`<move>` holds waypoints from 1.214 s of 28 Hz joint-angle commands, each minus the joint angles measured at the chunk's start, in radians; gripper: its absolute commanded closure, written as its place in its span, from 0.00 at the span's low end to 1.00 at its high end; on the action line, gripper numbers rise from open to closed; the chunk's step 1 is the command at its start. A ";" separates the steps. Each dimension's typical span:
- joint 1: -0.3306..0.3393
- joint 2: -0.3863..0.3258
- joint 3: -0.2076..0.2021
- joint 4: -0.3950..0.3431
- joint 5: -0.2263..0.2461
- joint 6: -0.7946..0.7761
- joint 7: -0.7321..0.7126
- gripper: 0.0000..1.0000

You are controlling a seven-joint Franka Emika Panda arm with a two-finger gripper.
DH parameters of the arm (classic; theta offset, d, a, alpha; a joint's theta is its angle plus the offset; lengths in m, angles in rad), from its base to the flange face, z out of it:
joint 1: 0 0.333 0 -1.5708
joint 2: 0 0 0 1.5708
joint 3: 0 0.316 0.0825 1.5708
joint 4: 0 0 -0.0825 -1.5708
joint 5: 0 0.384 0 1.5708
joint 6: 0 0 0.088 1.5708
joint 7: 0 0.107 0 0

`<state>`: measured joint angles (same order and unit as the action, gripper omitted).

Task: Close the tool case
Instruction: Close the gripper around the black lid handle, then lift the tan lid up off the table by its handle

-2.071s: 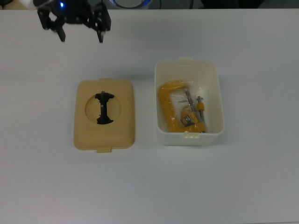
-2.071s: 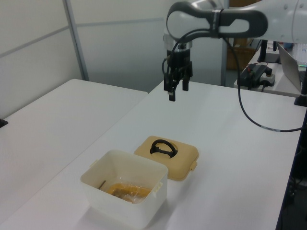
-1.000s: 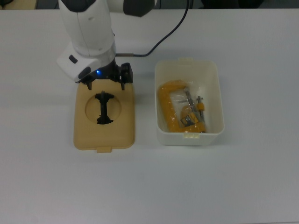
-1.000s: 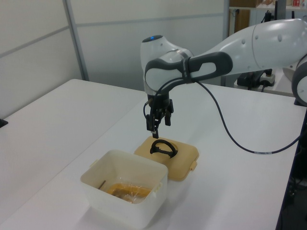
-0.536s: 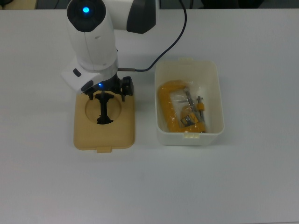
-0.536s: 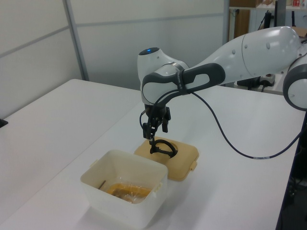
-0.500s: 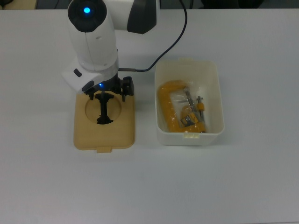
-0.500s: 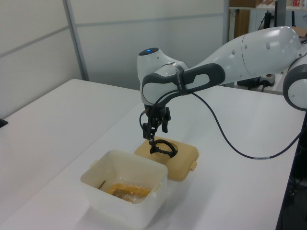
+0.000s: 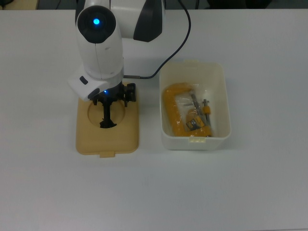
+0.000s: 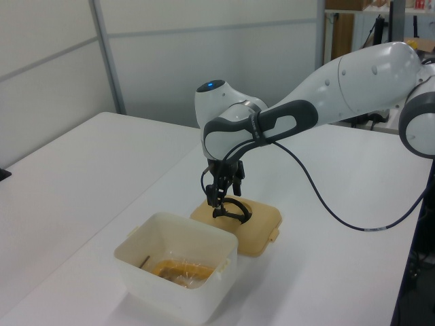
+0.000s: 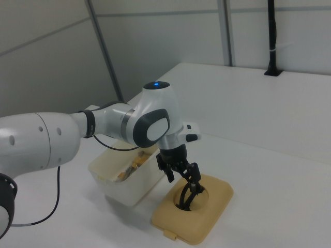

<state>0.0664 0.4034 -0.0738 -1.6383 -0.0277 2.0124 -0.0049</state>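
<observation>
The tan-yellow lid (image 9: 108,139) lies flat on the table to the top view's left of the white tub (image 9: 222,98), apart from it. Its black handle (image 9: 106,118) stands up in the round recess. My gripper (image 9: 110,101) hangs open just above the handle's far end, one finger on each side of it, gripping nothing. In the left view the gripper (image 10: 221,198) sits right over the handle (image 10: 232,209), with the lid (image 10: 262,227) behind the tub (image 10: 170,272). The right view shows the gripper (image 11: 185,178) low over the lid (image 11: 207,217).
An orange C-clamp (image 9: 175,113) and a small plastic bag lie inside the tub. The arm's black cable (image 9: 180,33) loops across the table behind the tub. Bare white table (image 9: 154,192) surrounds both parts.
The arm has swung in from the top view's upper left and come down over the lid. In the last half second the gripper dropped closer to the handle.
</observation>
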 commanded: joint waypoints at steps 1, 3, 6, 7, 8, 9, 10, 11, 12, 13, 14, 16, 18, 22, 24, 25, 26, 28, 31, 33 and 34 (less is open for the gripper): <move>0.000 -0.008 0.002 -0.025 -0.021 0.029 0.026 0.14; 0.000 -0.008 0.002 -0.025 -0.021 0.029 0.026 0.14; 0.000 -0.005 0.002 -0.025 -0.021 0.029 0.025 0.26; 0.000 -0.003 0.003 -0.025 -0.021 0.029 0.025 0.31; 0.000 0.001 0.002 -0.023 -0.021 0.029 0.025 0.36; 0.000 0.002 0.002 -0.023 -0.021 0.029 0.025 0.42; -0.002 0.002 0.002 -0.023 -0.021 0.029 0.025 0.48; -0.002 0.002 0.002 -0.023 -0.021 0.029 0.025 0.57; -0.002 0.003 0.002 -0.023 -0.021 0.029 0.023 0.62; -0.002 0.003 0.002 -0.023 -0.021 0.029 0.023 0.65; -0.002 0.003 0.002 -0.023 -0.021 0.029 0.023 0.70; -0.003 0.003 0.002 -0.021 -0.021 0.029 0.023 0.86; -0.007 0.003 0.002 -0.021 -0.021 0.029 0.023 0.98; -0.011 0.002 0.000 -0.018 -0.021 0.028 0.022 1.00; -0.016 0.000 0.000 -0.015 -0.020 0.026 0.022 1.00; -0.017 0.000 0.000 -0.015 -0.020 0.025 0.020 1.00; -0.019 -0.003 -0.001 -0.014 -0.020 0.023 0.017 1.00; -0.019 -0.008 -0.006 -0.014 -0.018 0.020 0.014 1.00; -0.026 -0.023 -0.009 -0.012 -0.018 0.011 0.010 1.00; -0.033 -0.035 -0.009 -0.012 -0.018 0.006 0.003 1.00; -0.034 -0.043 -0.009 -0.012 -0.017 -0.009 -0.006 1.00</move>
<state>0.0426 0.4071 -0.0817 -1.6341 -0.0297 2.0136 -0.0033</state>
